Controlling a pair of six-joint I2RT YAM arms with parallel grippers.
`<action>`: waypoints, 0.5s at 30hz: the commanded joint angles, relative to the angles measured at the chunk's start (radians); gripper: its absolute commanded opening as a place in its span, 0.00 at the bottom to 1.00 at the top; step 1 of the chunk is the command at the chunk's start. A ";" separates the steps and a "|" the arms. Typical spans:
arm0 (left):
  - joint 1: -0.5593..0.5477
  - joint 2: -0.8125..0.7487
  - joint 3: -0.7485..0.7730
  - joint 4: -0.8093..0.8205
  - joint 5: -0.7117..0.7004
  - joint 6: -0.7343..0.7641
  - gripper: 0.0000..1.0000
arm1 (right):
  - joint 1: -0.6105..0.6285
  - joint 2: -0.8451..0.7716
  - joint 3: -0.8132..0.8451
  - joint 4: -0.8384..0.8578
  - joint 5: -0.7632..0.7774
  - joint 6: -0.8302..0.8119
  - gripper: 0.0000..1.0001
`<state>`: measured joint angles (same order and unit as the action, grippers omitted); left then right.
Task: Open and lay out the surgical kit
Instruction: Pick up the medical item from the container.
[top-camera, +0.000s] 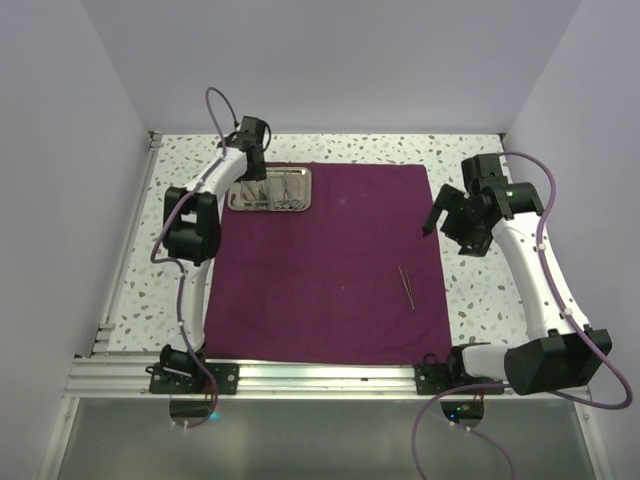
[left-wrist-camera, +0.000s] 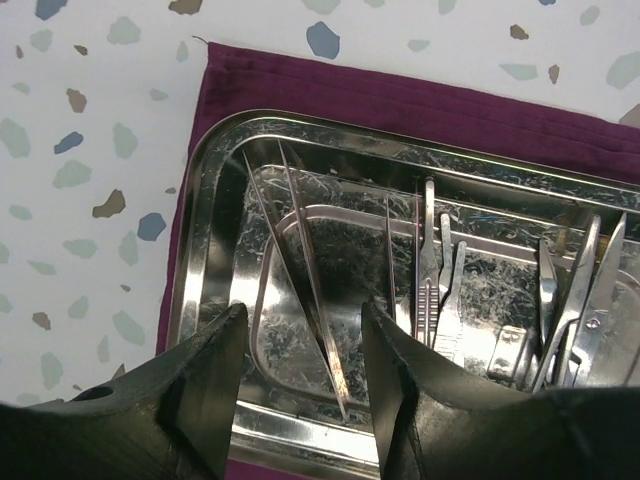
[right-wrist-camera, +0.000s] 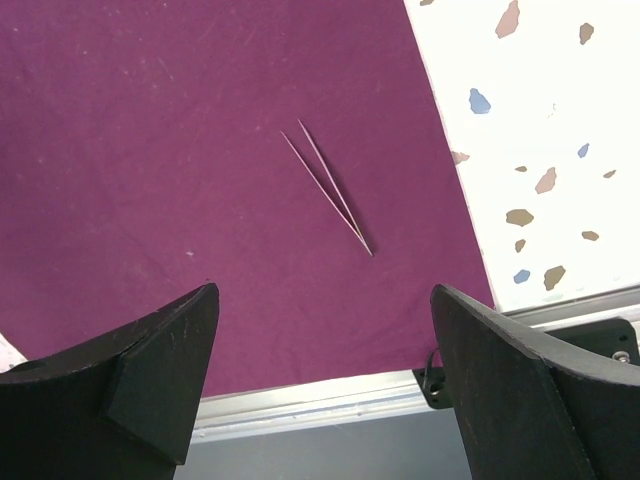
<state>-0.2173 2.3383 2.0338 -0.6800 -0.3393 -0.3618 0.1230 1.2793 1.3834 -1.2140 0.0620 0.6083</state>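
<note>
Left gripper (left-wrist-camera: 303, 318), jaws spread, brackets the long tweezers (left-wrist-camera: 300, 250) lying crosswise in the steel tray (left-wrist-camera: 195, 230); right gripper (right-wrist-camera: 322, 292), also spread, is farther off.

Count: one cloth wrap (top-camera: 330, 300), one steel tray (left-wrist-camera: 205, 220). Two tweezers: loose tweezers (right-wrist-camera: 328, 190) on the cloth, tray tweezers (left-wrist-camera: 300, 270). Other instruments (left-wrist-camera: 430, 270) in the tray: at least four, overlapping, exact number unclear. Two grippers: my left gripper (left-wrist-camera: 302, 315), my right gripper (right-wrist-camera: 322, 292).
</note>
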 joint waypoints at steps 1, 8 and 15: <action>0.009 0.035 0.043 0.037 0.023 0.011 0.53 | -0.005 0.011 0.006 0.014 0.005 -0.015 0.90; 0.030 0.069 0.051 0.036 0.028 -0.002 0.48 | -0.003 0.023 0.000 0.011 0.018 -0.013 0.90; 0.038 0.105 0.054 0.022 0.062 -0.009 0.28 | -0.005 0.031 -0.009 0.013 0.025 -0.010 0.90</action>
<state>-0.1932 2.4153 2.0575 -0.6662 -0.3038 -0.3706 0.1230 1.3045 1.3811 -1.2110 0.0666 0.6083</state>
